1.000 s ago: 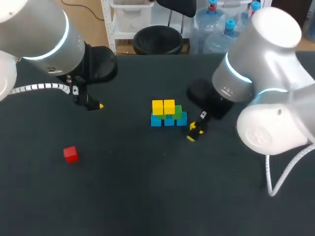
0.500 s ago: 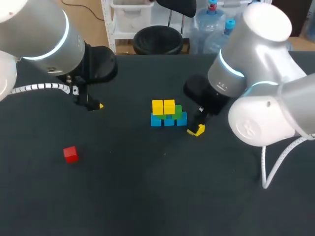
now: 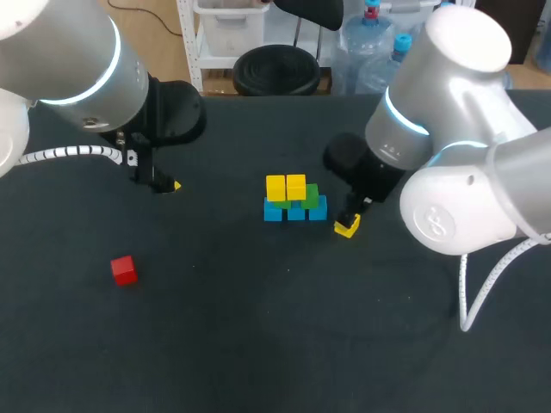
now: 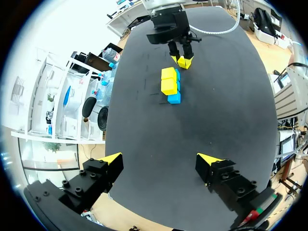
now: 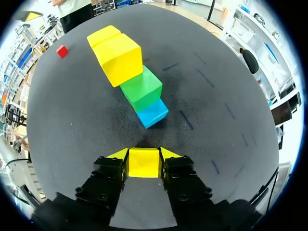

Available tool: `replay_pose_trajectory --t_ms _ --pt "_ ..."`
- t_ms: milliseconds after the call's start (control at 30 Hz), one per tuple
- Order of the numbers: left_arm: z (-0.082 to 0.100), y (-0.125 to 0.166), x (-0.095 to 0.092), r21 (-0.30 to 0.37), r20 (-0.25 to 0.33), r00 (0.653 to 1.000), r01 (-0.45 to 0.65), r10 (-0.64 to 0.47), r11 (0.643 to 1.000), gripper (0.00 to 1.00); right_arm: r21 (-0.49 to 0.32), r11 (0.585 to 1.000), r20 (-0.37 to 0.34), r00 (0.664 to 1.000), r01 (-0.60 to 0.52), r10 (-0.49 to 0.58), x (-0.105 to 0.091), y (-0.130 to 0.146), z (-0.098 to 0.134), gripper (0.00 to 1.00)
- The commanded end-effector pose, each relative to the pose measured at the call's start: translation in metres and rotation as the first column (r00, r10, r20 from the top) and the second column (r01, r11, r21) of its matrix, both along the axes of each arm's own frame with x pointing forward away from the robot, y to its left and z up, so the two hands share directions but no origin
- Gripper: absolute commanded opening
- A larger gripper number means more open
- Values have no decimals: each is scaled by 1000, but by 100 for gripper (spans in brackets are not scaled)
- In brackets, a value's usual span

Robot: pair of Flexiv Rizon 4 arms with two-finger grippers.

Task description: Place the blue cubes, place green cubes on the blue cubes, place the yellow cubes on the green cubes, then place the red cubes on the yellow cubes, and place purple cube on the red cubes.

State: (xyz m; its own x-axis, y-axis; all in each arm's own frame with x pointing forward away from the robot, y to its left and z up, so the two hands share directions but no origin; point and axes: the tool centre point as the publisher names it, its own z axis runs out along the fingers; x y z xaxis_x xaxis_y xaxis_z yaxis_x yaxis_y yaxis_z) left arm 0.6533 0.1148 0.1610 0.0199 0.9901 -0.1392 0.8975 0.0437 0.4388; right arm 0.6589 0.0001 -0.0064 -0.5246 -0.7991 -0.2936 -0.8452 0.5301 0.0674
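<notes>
Right wrist view is showing my right pincer [image 5: 143, 155] clenching a yellow cube [image 5: 143, 163] just above the worktop [image 5: 72, 125], and I'm seeing the stack [image 5: 141, 89] lying straight ahead, its blue cube [image 5: 152, 113] nearest.

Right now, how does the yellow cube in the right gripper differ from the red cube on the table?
Colour: the held yellow cube is yellow, the red cube red. State: the yellow one is clamped between the fingers of the right gripper; the red one lies free, with nothing touching it. Place: the yellow one is close beside the stack; the red one sits far from it. Both are cubes not yet stacked.
</notes>
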Motion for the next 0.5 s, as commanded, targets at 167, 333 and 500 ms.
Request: replay_pose_trajectory --t_ms 167,333,500 --pt "0 -1 0 3 0 1000 -3 3 1000 100 11 1000 6 1000 -18 18 -9 -11 12 0" --pt "0 -1 0 3 0 1000 -3 3 1000 100 8 998 30 997 -64 64 -14 -13 22 0" --pt "0 -1 0 3 0 1000 -3 3 1000 100 -1 990 80 986 -144 143 -11 -13 36 0"
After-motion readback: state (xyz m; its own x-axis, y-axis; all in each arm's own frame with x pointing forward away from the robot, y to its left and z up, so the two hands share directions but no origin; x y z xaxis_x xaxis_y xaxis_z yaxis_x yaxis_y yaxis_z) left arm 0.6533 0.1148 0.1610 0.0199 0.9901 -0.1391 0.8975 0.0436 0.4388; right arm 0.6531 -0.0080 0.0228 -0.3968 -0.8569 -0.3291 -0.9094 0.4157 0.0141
